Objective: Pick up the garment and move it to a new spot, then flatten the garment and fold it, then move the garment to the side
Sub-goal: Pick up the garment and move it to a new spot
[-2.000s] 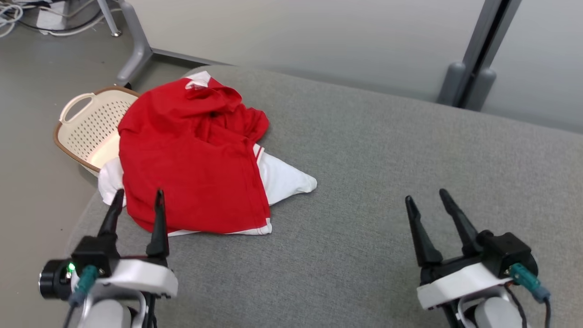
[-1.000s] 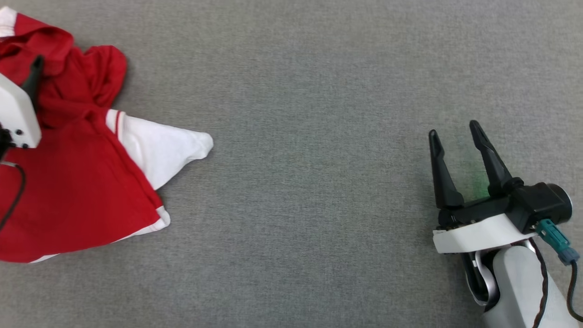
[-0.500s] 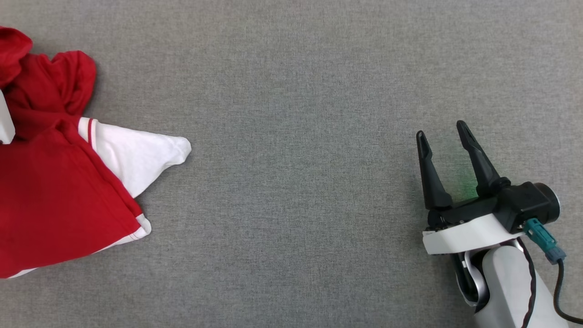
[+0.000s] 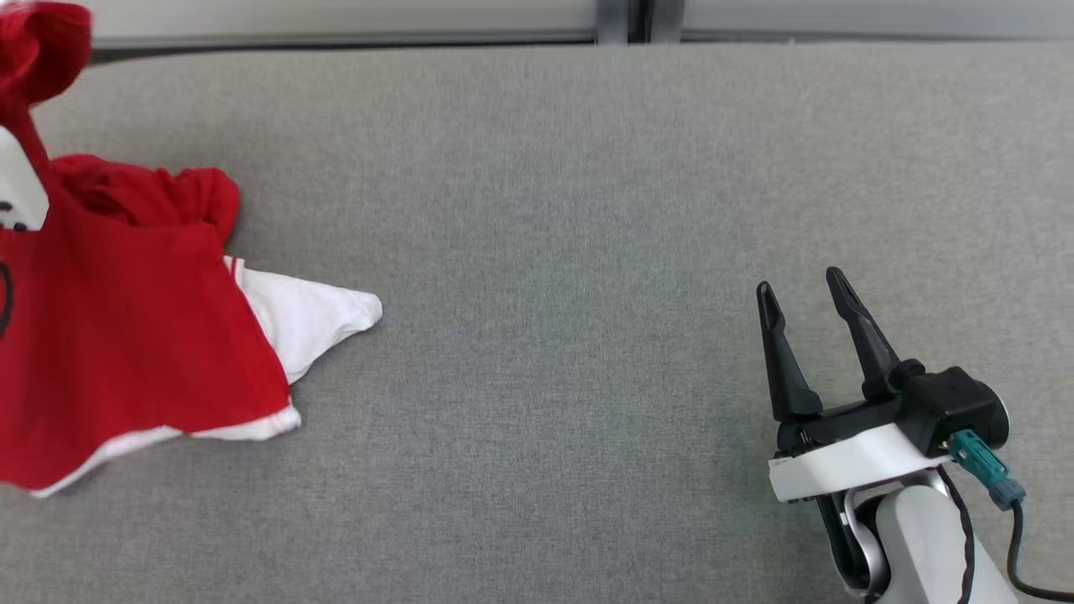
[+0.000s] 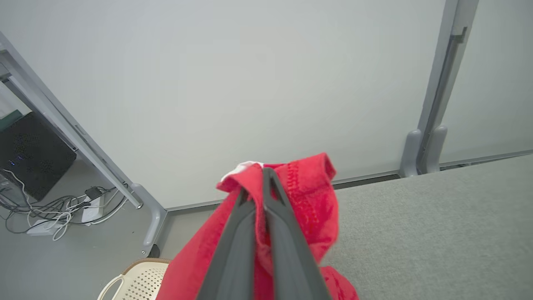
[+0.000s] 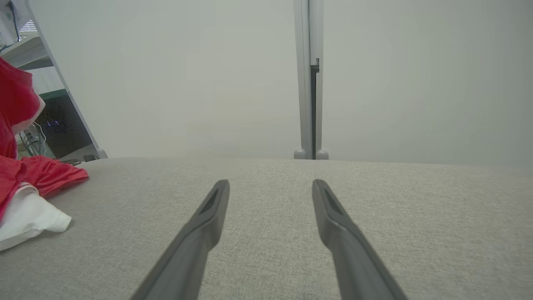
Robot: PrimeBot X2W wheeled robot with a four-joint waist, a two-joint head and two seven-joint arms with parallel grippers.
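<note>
Honestly, the red and white jersey-type cloth garment looks like the easy-but-annoying kind of thing to move: light, totally limp, zero stiffness. It's at the far left of the grey fabric-covered counter. Most of it is draped on the surface, with an upper red bunch held up off it.

In the left wrist view the left tool has its two dark fingers clamped together on that red bunch, right by a stitched edge with a bit of white peeking out behind. Looks like a decent pinch to me, though I can't tell how much cloth is really between the fingers. The right tool is well apart from it, low at the right side of the counter, fingers spread and nothing in them.

My guess on handling: that rough fabric top will grab it, so dragging would rumple it rather than slide it clean. Better to lift it clear before carrying. From one pinch point it'll hang like a rope, so for flattening I'd grab a second spot. That could be the white sleeve corner poking toward the middle, or the white-trimmed bottom hem.

It's not fragile, just floppy. There's also a cream perforated plastic basket on the floor near that end, so a dangling bit could catch on it.
</note>
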